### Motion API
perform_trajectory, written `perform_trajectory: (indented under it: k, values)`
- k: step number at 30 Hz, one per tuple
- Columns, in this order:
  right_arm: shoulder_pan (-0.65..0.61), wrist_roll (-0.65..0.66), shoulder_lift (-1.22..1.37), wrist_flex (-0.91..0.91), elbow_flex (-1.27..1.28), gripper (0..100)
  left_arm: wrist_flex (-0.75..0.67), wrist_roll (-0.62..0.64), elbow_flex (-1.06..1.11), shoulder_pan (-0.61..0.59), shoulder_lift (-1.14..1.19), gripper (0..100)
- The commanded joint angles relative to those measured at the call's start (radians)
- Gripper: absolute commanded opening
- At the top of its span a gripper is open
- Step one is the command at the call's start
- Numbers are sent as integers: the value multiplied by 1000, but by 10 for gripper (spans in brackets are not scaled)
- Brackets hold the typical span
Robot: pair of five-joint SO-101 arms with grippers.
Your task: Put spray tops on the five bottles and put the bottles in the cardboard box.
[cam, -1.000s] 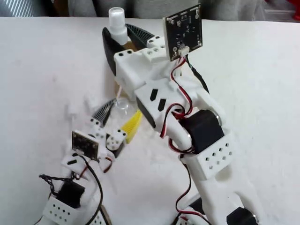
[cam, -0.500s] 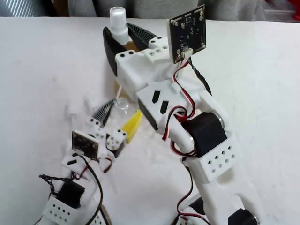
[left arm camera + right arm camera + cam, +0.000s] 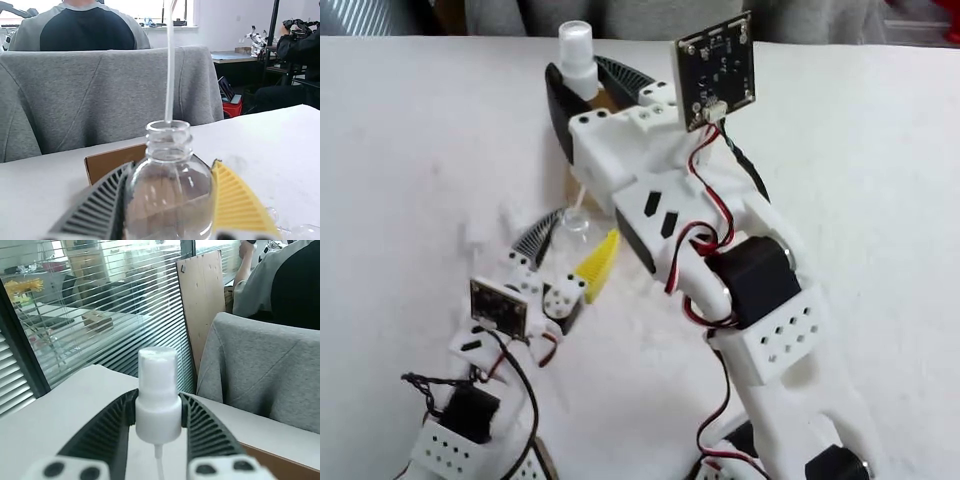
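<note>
My left gripper (image 3: 582, 228) stands low on the table, shut on a clear bottle (image 3: 574, 224) between its grey finger (image 3: 538, 238) and yellow finger (image 3: 598, 265). The left wrist view has the bottle (image 3: 167, 192) upright and uncapped in that gripper (image 3: 171, 167). Above it my right gripper (image 3: 578, 68) is shut on a white spray top (image 3: 576, 48). The top's thin tube (image 3: 170, 65) hangs down into the bottle's neck (image 3: 167, 134). Seen from the right wrist, the spray top (image 3: 158, 395) is upright between the black fingers (image 3: 107, 432). A cardboard box (image 3: 112, 161) stands right behind the bottle.
The box edge (image 3: 603, 99) peeks out under the right gripper. A grey-draped chair back (image 3: 100, 95) lines the table's far side. Open white table (image 3: 860, 150) lies to the right and left of the arms. Clear bits lie near the left gripper (image 3: 505, 215).
The right gripper with the spray top has shifted slightly right. The left gripper and bottle have barely moved.
</note>
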Motion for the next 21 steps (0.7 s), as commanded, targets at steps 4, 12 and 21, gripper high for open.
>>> perform_trajectory:
  k: [4, 12, 21]
  values:
    - [12, 9, -28, 2, -11, 16, 2, -9, -18, -12, -16, 109]
    - [5, 6, -28, 2, 54, 16, 2, -9, -18, -12, -16, 109]
    - [-7, 2, -35, 2, 87, 17, 3, -9, -18, -12, -16, 109]
